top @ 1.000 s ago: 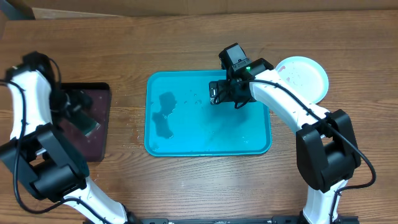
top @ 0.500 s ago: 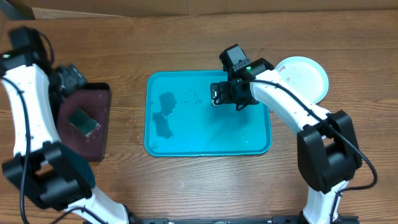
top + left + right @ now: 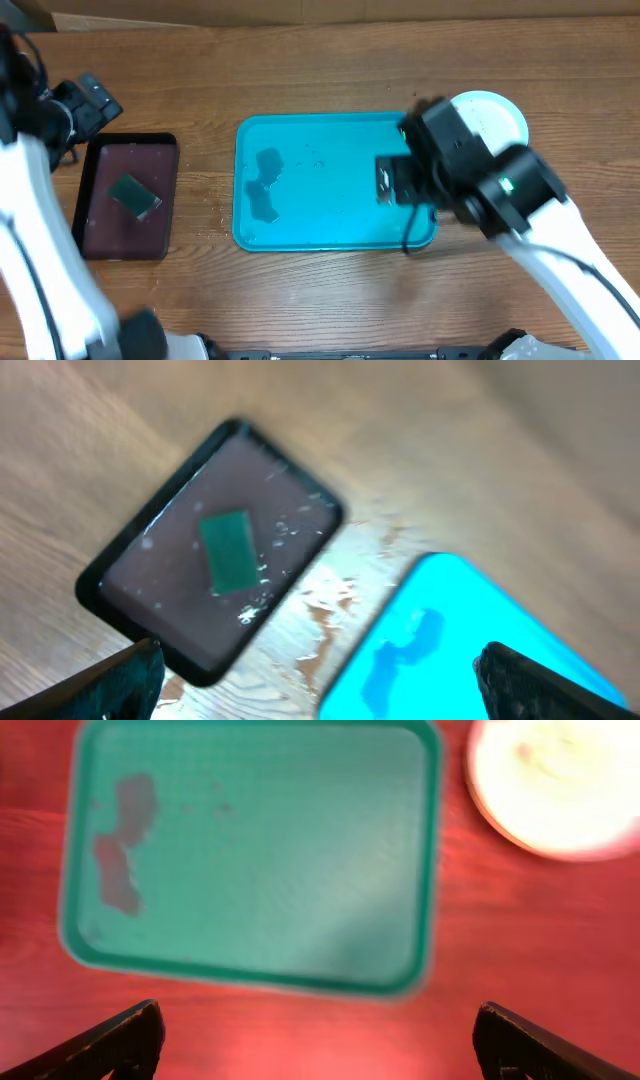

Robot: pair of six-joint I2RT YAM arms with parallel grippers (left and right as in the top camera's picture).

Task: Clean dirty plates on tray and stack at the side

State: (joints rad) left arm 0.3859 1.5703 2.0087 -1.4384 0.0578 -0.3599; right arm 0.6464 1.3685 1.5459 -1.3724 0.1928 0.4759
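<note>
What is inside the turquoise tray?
Only dark patches at the tray's left end. Overhead the right arm covers its right edge; the right wrist view shows that part bare.

The turquoise tray (image 3: 330, 215) lies flat, empty of dishes, with wet smears at its left. A pale plate (image 3: 497, 112) rests just beside its far right corner.

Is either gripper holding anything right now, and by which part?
Nothing is held; the left gripper and right gripper are both open and empty.
</note>
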